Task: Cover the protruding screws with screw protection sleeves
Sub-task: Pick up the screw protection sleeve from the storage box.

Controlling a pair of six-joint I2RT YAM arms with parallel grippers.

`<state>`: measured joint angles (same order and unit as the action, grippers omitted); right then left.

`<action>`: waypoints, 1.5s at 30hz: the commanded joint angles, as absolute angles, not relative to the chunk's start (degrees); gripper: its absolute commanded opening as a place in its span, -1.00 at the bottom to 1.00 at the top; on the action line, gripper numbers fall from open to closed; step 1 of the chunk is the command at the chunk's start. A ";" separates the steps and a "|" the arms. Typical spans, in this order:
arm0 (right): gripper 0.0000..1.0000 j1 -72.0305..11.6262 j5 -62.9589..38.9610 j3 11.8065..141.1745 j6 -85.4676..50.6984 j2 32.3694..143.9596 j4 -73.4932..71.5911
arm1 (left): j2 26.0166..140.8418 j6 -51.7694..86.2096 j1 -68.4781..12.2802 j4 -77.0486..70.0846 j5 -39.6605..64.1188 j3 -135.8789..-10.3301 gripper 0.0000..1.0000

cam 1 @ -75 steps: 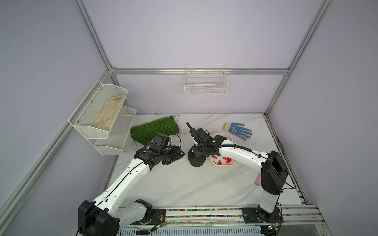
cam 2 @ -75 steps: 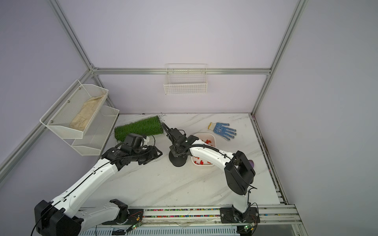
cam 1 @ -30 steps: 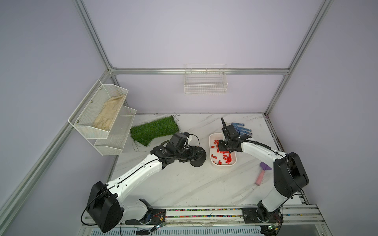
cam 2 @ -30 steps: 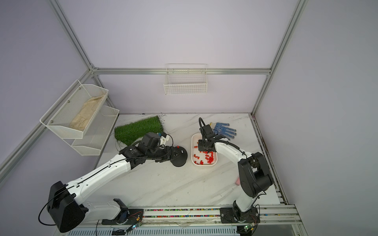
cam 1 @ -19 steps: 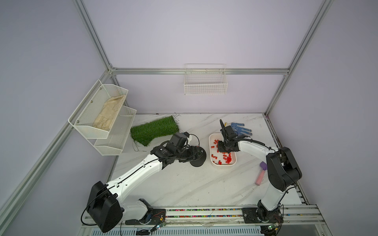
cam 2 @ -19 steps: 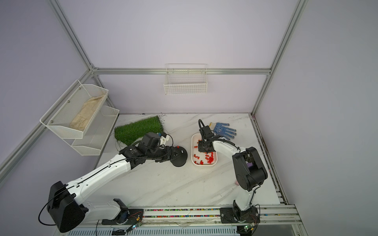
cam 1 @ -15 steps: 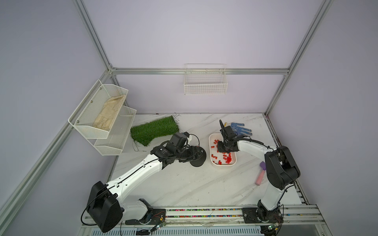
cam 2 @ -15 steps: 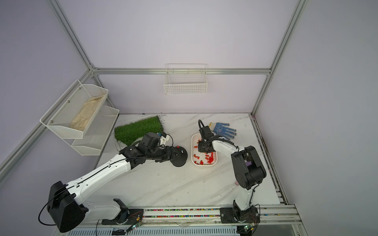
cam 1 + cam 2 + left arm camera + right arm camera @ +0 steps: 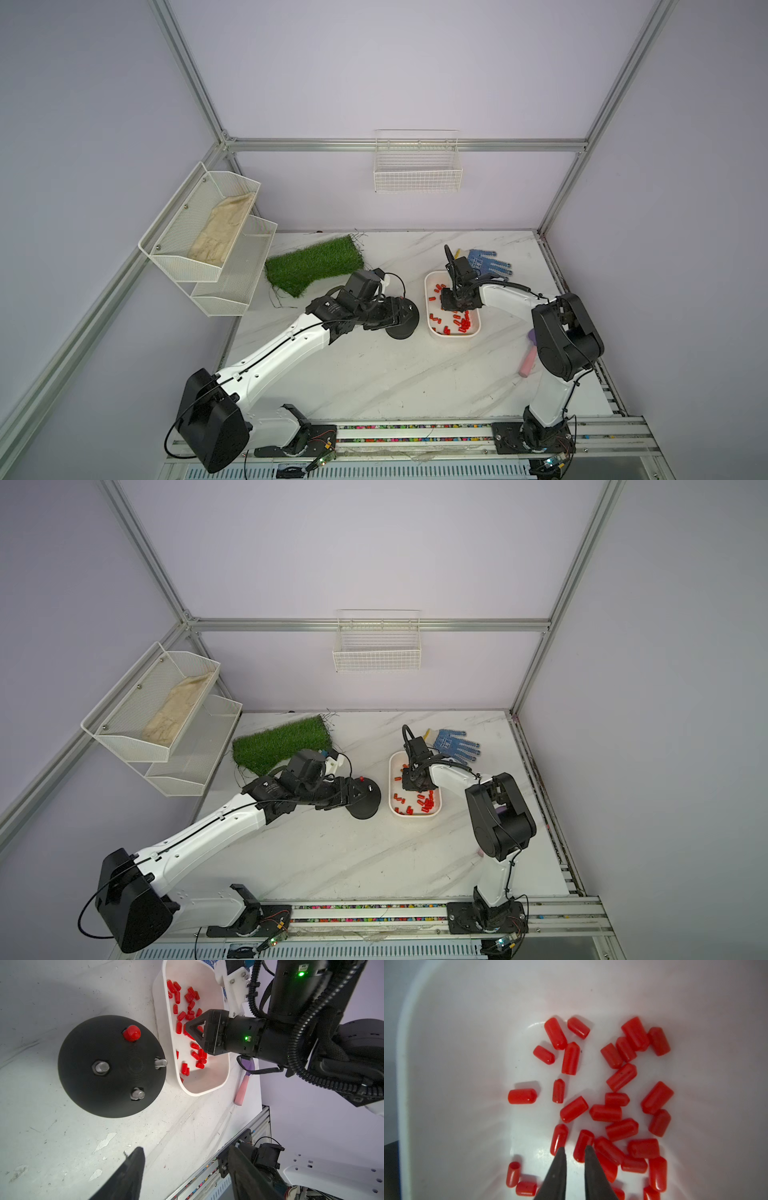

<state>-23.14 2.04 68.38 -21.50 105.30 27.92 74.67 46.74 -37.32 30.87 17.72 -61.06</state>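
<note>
While the left gripper hangs wide open with nothing in it, just short of the black dome base, three protruding screws stand bare on it and a fourth spot is capped by a red sleeve. The rest of the screw protection sleeves lie loose in the white tray right beside the base. The right gripper is down in there, jaws nearly together over one sleeve, can't tell if it's pinched.

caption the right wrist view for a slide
Dark, slightly parted fingers poised over small red plastic cylindrical caps in a white tray
</note>
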 commanded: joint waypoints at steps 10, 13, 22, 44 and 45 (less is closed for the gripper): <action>-0.52 -22.82 2.68 67.98 -22.22 107.24 27.01 | 73.92 46.05 -37.53 28.87 16.95 -62.08 0.30; -0.52 -22.84 2.71 67.40 -22.32 107.39 25.73 | 73.77 46.05 -37.53 28.83 16.73 -61.85 0.30; -0.57 -22.82 2.53 65.79 -22.59 107.01 24.35 | 74.18 46.05 -37.53 28.85 16.89 -62.05 0.30; -0.54 -22.76 2.89 61.63 -22.68 104.21 23.03 | 73.97 46.58 -37.53 28.83 16.44 -61.58 0.31; -0.56 -22.80 2.92 61.53 -22.67 104.17 23.01 | 73.93 46.58 -37.51 28.84 16.38 -61.60 0.31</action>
<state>-23.14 2.13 63.16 -22.02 105.16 21.89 74.67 46.92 -37.32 30.87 17.08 -61.06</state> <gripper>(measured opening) 0.226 0.655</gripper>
